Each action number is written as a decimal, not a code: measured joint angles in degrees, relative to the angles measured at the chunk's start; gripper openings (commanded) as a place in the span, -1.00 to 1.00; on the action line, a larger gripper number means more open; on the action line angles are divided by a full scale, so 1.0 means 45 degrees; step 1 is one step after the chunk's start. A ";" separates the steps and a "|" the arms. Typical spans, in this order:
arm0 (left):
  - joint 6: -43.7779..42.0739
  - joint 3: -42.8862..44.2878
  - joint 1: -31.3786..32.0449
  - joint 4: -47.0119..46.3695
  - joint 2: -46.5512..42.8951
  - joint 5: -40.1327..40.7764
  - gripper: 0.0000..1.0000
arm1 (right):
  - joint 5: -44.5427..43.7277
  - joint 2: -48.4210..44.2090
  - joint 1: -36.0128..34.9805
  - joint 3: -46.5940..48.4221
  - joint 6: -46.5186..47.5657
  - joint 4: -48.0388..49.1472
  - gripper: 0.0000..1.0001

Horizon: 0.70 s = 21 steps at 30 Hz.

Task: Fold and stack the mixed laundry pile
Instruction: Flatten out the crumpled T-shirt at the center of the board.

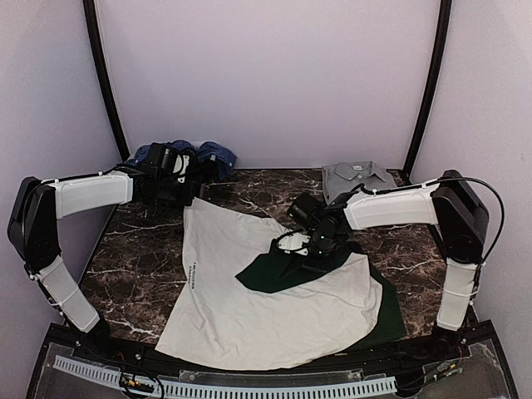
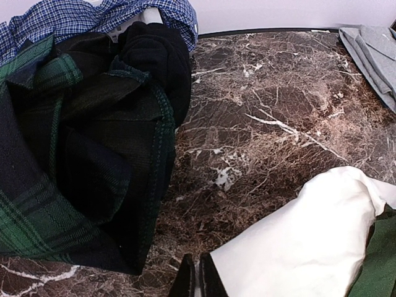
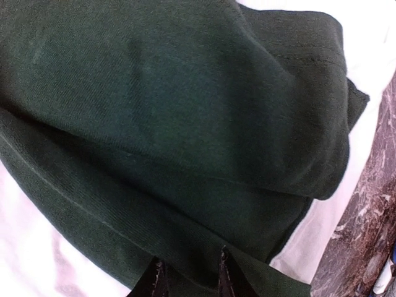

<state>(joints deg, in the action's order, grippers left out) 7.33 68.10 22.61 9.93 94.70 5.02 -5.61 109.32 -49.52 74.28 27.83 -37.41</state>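
A white tee (image 1: 249, 307) with dark green sleeves lies spread over the middle of the table. My left gripper (image 1: 189, 198) is at its far corner, shut, with a sliver of the white cloth (image 2: 309, 241) between the fingers (image 2: 197, 281). One dark green sleeve (image 1: 270, 273) is folded onto the tee's middle. My right gripper (image 1: 320, 249) is down on that sleeve (image 3: 185, 124), its jaws a little apart with green cloth bunched between them (image 3: 190, 278). The rest of the pile sits at the back left: tartan shirt (image 2: 37, 204), blue checked shirt (image 2: 74, 15) and a dark item (image 2: 154, 55).
A folded grey shirt (image 1: 357, 176) lies at the back right of the marble table (image 1: 141, 249). A pale slatted strip (image 1: 249, 386) runs along the near edge. The tee's other green sleeve (image 1: 386, 312) lies at the front right.
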 measured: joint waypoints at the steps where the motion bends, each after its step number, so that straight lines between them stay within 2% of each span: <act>1: 0.0000 0.0000 -0.0005 0.0000 0.0000 -0.0015 -1.00 | 0.0087 0.0044 0.0000 0.0000 0.0024 0.0000 -0.65; 6: 0.0049 0.0000 -0.0092 -0.0005 0.0000 -0.0117 -1.00 | 0.0437 0.0350 0.0000 -0.0024 0.0073 -0.0083 -0.98; 7: 0.0068 0.0000 -0.0112 -0.0005 0.0000 -0.0151 -1.00 | 0.0447 0.0350 0.0000 -0.0024 0.0097 -0.0083 -1.00; 14: 0.0194 0.0000 -0.0160 0.0000 0.0000 -0.0306 -1.00 | -0.0141 0.0015 0.0000 -0.0063 -0.0311 -0.0097 -1.00; 21: 0.0345 -0.0010 -0.0160 0.0000 -0.0170 -0.0248 -1.00 | -0.3007 -0.3143 0.0083 -0.1243 -0.0753 0.1112 -1.00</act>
<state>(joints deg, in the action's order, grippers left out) 8.88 68.05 21.89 9.93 93.93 3.90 -19.14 95.18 -49.15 68.69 24.45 -32.40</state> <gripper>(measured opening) 0.009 0.003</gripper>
